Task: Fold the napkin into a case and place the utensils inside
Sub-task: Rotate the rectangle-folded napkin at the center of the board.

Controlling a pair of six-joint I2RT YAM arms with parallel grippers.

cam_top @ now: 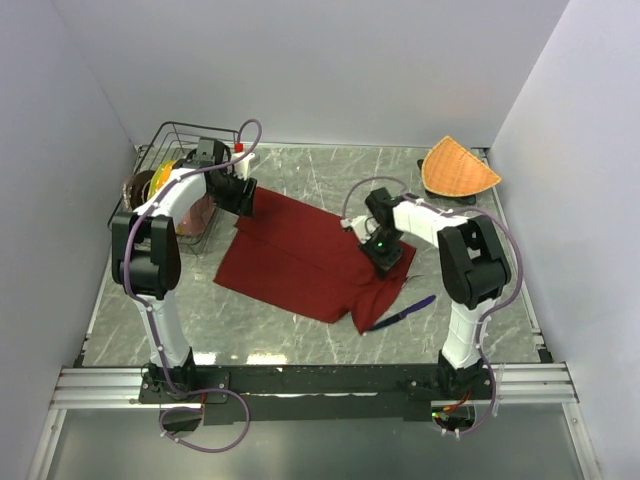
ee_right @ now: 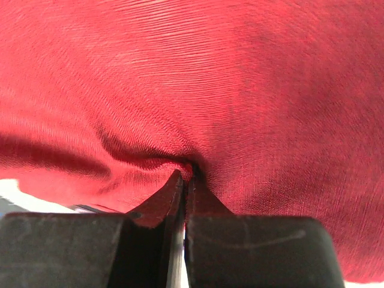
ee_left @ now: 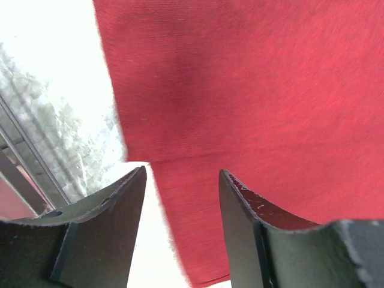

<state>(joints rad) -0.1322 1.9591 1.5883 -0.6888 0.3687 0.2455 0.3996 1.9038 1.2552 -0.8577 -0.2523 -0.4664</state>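
On the table (cam_top: 250,335): napkin (cam_top: 300,262) spread out | right end effector (ee_right: 186,174) clenched on a pinch of its right edge | left end effector (ee_left: 183,174) released, jaws over its far-left corner | knife (cam_top: 402,313) just off its near-right corner | step: first fold, seemingly; next: left must grip that corner

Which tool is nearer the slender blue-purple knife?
Right: the right tool pinches the dark red cloth napkin just beyond the knife; the left tool hovers open at the napkin's far-left corner.

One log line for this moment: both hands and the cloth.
left hand: open at napkin corner | right hand: shut on napkin | knife: lying beside napkin
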